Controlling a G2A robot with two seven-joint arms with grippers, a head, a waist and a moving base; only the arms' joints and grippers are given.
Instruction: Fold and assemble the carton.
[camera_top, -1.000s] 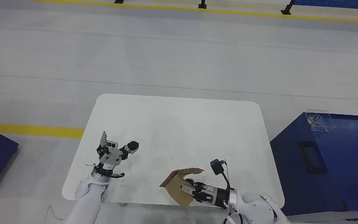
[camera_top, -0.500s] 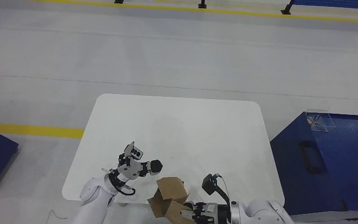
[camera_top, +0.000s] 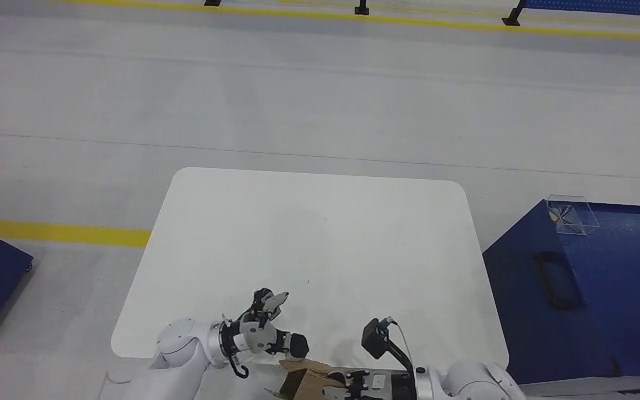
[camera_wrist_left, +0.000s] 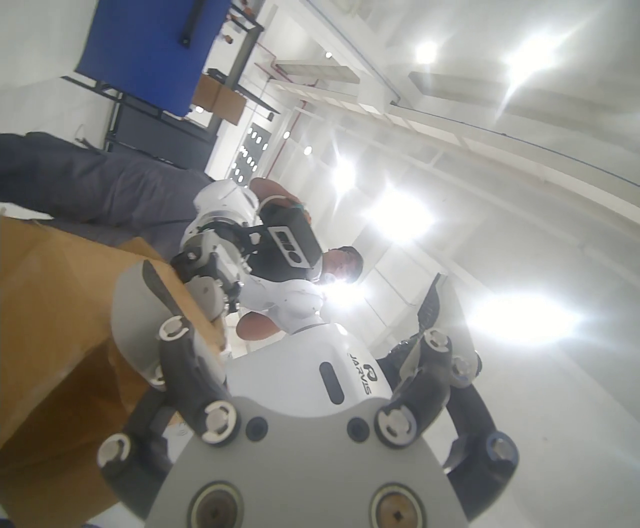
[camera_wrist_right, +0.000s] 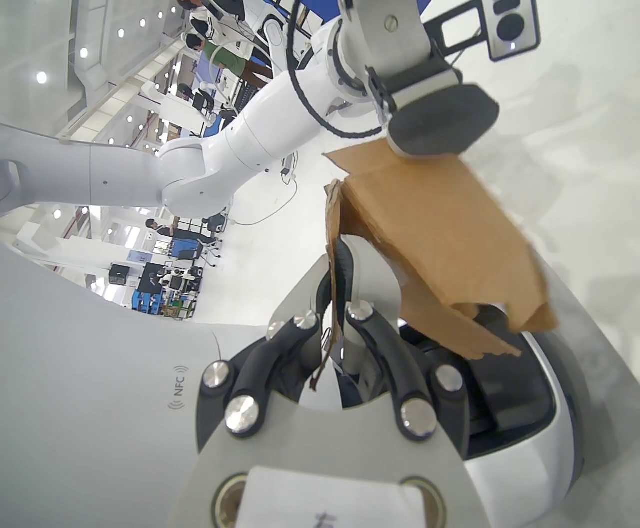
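The brown carton (camera_top: 305, 378) hangs partly folded just past the table's near edge. My right gripper (camera_wrist_right: 336, 262) is shut on one thin wall of the carton (camera_wrist_right: 440, 235), with the flaps spreading out beyond its fingers. My left gripper (camera_top: 272, 299) sits just left of the carton over the near edge, its fingers wide open and empty. In the left wrist view the left gripper (camera_wrist_left: 295, 295) has one finger (camera_wrist_left: 160, 295) next to the carton (camera_wrist_left: 50, 325). A black finger pad of the left gripper (camera_wrist_right: 442, 120) touches the carton's upper edge.
The white table (camera_top: 300, 230) stretches away from both arms. A blue stand (camera_top: 560, 290) with a small clear box (camera_top: 572, 213) on it stands to the right of the table. Grey floor with yellow lines surrounds everything.
The right gripper drew the carton back over the table's near edge as it went from flat to partly opened. The left arm swung right and nearer until it met the carton.
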